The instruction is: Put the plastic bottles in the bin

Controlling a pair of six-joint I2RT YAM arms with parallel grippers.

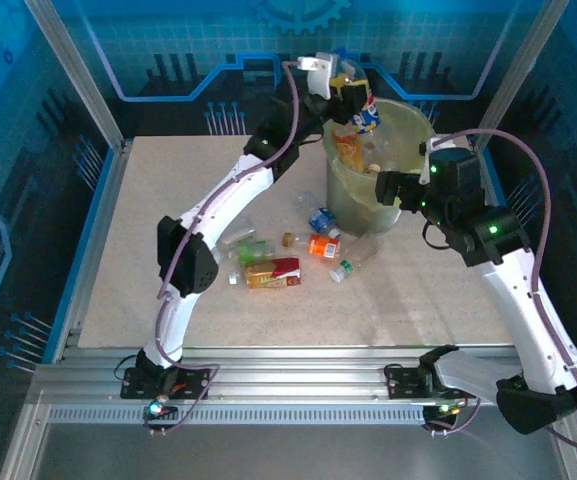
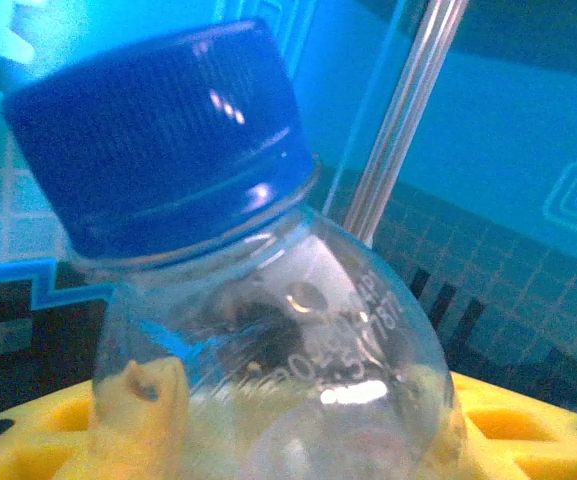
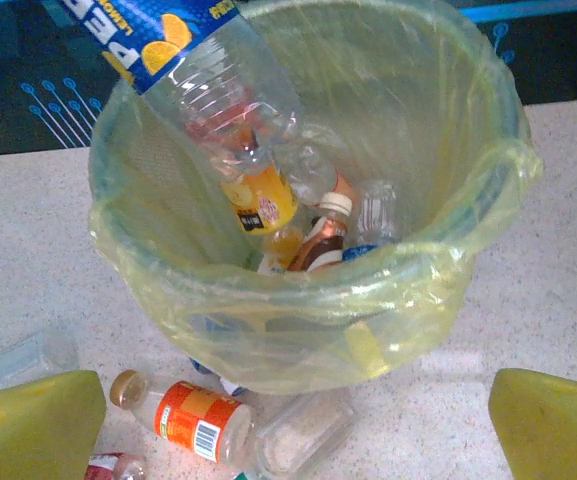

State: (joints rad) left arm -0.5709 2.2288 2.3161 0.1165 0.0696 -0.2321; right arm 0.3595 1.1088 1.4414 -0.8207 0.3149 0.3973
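left gripper (image 1: 351,98) – seemingly clamped on blue-capped bottle (image 2: 268,330) over bin (image 3: 308,290) – right gripper (image 3: 293,430) spread wide apart

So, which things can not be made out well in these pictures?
Left wrist view: the held bottle is very close, and the bottom edge cuts off its lower part.
Right wrist view: the top edge cuts off that bottle's upper end; the bottles inside the bin overlap, so their number is unclear.
Top view: the left gripper is too small to show how its fingers grip.
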